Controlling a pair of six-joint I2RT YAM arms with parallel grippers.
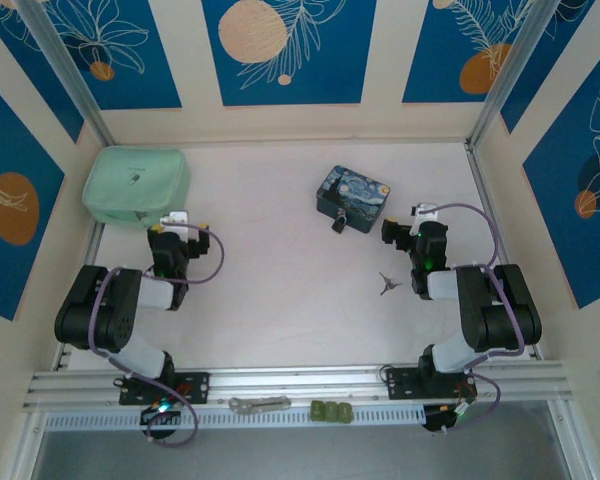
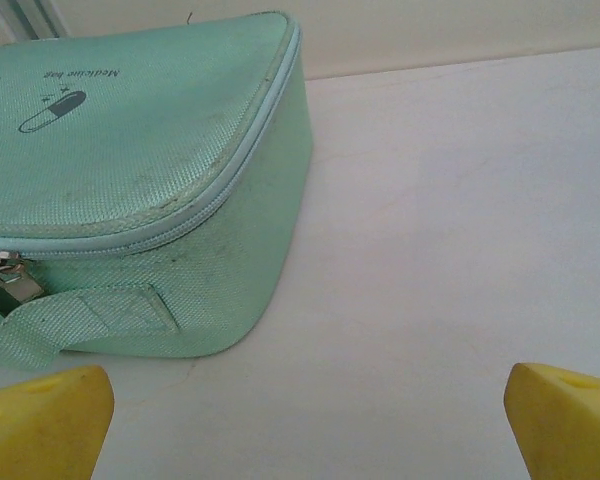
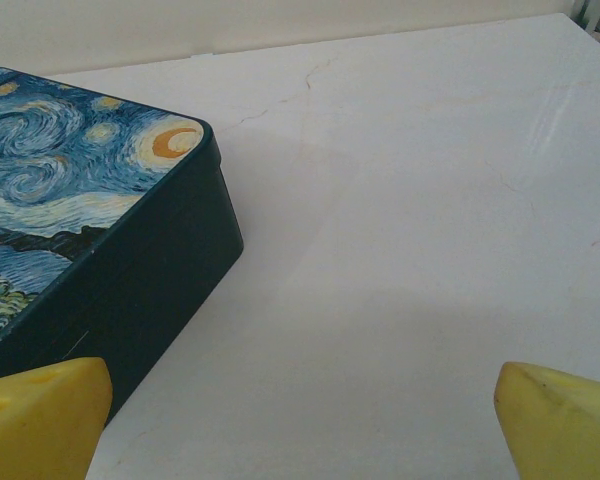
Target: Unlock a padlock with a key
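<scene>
Pale table point(image 1: 280, 300): we list the key point(image 1: 385, 283) loose, just behind and left of our right gripper point(image 3: 302, 420), far from the left gripper point(image 2: 302, 420), both wide open and empty; padlock point(image 1: 338, 222) at the near side of the tin point(image 1: 355, 195).

Padlock point(image 1: 338, 222) at tin point(image 1: 358, 192) front; key point(image 1: 385, 283) nearer, rt.

Looked like a robot lab cell — pale table point(image 1: 280, 310) fenced by aluminium rails point(image 1: 300, 378) and blue-printed wall panels point(image 1: 330, 60).
</scene>
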